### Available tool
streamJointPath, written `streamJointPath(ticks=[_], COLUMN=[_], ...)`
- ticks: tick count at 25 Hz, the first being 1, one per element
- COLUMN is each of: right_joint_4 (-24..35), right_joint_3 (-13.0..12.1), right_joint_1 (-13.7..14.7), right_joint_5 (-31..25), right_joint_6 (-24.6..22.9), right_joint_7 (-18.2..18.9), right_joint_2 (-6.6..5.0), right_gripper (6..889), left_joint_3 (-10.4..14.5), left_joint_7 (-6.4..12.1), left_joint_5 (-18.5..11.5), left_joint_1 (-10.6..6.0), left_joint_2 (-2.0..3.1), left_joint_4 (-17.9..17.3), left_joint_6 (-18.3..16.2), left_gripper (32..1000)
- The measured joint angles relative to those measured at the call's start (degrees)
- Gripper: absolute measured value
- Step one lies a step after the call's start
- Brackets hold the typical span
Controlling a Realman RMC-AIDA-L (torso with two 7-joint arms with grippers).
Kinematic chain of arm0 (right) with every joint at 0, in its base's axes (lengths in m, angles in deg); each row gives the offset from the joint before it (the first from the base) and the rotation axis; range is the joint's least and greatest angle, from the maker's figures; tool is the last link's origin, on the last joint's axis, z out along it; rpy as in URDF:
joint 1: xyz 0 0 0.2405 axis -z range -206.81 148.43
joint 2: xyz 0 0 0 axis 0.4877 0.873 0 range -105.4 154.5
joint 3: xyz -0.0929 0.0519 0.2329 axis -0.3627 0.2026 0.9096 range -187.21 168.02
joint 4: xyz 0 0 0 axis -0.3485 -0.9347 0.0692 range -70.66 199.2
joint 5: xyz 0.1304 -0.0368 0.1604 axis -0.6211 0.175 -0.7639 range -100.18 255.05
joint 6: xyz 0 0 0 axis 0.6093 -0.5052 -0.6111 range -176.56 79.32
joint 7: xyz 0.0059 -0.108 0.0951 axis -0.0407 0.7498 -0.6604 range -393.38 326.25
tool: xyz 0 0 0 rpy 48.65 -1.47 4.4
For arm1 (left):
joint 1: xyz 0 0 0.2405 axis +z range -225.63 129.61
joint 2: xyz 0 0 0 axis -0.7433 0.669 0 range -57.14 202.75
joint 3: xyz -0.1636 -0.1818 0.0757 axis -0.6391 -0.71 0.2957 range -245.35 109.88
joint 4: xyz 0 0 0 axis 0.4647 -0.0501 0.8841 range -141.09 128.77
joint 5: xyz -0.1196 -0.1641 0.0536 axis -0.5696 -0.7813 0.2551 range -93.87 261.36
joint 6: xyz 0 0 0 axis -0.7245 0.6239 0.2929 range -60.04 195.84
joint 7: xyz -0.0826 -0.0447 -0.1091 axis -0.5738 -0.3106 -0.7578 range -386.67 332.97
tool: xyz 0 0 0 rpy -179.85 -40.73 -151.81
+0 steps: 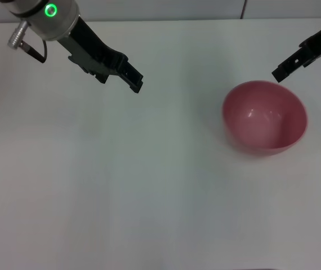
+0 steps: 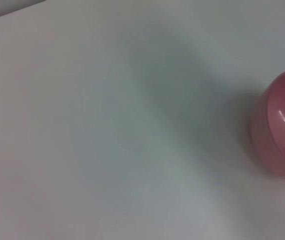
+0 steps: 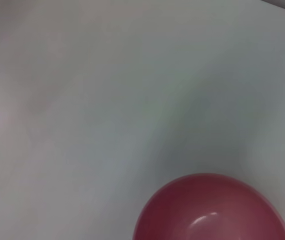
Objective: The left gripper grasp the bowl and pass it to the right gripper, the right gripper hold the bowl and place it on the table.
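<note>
Progress: the bowl (image 1: 264, 117) is sitting upright on the counter (image 1: 121, 185), so the placing looks done; only parking the 2 arms seems left.
Left claw (image 1: 133, 79): hanging well apart from the bowl, holding nothing, wide open.
Right claw (image 1: 277, 73): hovering just beside the far rim, empty, wide open.
Bowl look: round, deep, glossy pink, empty inside.

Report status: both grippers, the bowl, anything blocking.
Left gripper up high on the left, holding nothing. Right gripper just behind the bowl, not touching. Bowl upright on the table. Nothing in the way.
</note>
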Motion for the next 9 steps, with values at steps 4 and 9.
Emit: streamJointPath(ticks=[4, 9], right_joint_4=[0.0, 0.0], right_joint_3=[-0.1, -0.2], right_joint_1=[-0.1, -0.7], right_joint_5=[0.0, 0.1], right_joint_6=[0.1, 0.0], right_joint_7=[0.0, -0.1], right_joint_2=[-0.01, -0.01], right_gripper=[862, 861], left_joint_3=[0.0, 0.0], left_joint_7=[0.0, -0.02], left_joint_5=[0.0, 0.0], left_joint_1=[-0.02, 0.0], left_joint_2=[-0.01, -0.01], left_joint_4=[0.0, 0.0], left_joint_6=[0.1, 0.1], left_gripper=[861, 861])
